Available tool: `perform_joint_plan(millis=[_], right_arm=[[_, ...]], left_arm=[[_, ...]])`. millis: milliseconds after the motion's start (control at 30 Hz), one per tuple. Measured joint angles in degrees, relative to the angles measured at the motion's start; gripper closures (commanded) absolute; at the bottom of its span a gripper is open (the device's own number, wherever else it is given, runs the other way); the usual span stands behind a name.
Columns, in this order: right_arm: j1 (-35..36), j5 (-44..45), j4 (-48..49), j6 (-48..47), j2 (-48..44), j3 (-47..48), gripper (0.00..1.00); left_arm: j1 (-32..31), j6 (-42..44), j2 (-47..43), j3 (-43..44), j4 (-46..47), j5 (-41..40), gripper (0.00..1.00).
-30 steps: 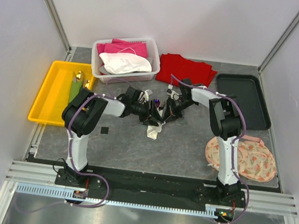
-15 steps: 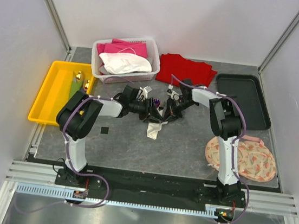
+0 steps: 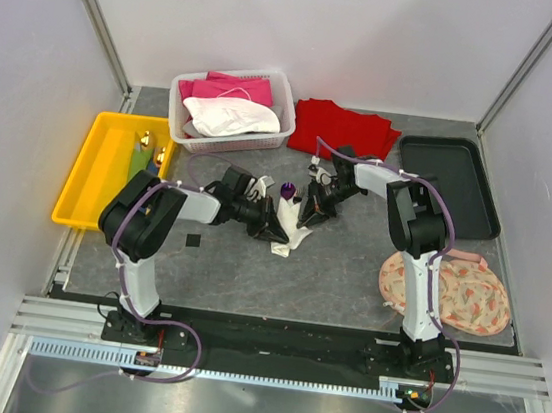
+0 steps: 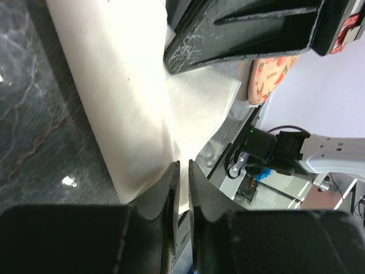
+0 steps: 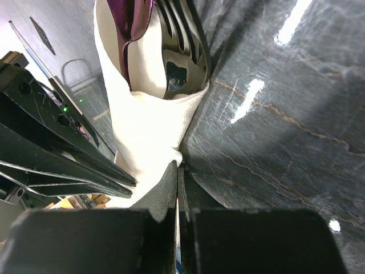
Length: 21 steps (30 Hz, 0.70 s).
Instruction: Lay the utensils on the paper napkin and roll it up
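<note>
left gripper (image 4: 181, 166), right gripper (image 5: 178, 166), pinching paper napkin (image 4: 125, 85)

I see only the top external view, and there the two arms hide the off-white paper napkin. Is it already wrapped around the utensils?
Observer: Yes. In the right wrist view the off-white paper napkin is wrapped around a shiny metal fork and a purple spoon, and both stick out of its open end.
Operator: Does the right pincer hold it?
Observer: Yes. The right pincer is shut on a fold of the napkin, just below the fork.
</note>
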Motion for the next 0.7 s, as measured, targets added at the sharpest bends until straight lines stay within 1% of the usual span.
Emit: perform_joint_plan(millis=[100,267,300,367,400,500,633,667,700], right_arm=[[0.0,0.0,0.02,0.07,0.0,-0.02,1.0],[0.0,-0.07,0.11,0.33,0.0,-0.02,0.99],[0.0,-0.13,0.22,0.39,0.0,-0.04,0.94],[0.0,-0.24,0.46,0.66,0.0,-0.15,0.87],[0.0,-0.33,0.57,0.79,0.0,-0.15,0.78],[0.0,-1.16,0.96,1.55,-0.07,-0.15,0.61],[0.11,-1.6,1.88,2.64,-0.66,-0.13,0.59],[0.11,-1.57,2.16,2.97,-0.66,-0.04,0.52],[0.09,-1.53,2.27,3.3,-0.66,0.15,0.51]], left_arm=[[0.0,0.61,-0.59,-0.28,-1.09,0.0,0.83],[0.0,2.03,-0.87,-0.28,-3.41,-0.26,0.88],[0.0,2.32,-0.87,-0.28,-3.98,-0.5,0.88],[0.0,2.75,-0.76,-0.28,-4.81,-0.98,0.92],[0.0,2.93,-0.55,-0.28,-5.05,-1.22,0.92],[0.02,3.72,0.0,-0.09,-6.36,-1.57,0.93],[0.0,4.96,0.59,1.05,-8.79,-1.6,0.93],[0.0,5.35,0.63,1.31,-9.27,-1.64,0.93],[0.0,5.64,0.72,1.55,-9.7,-1.68,0.93]])
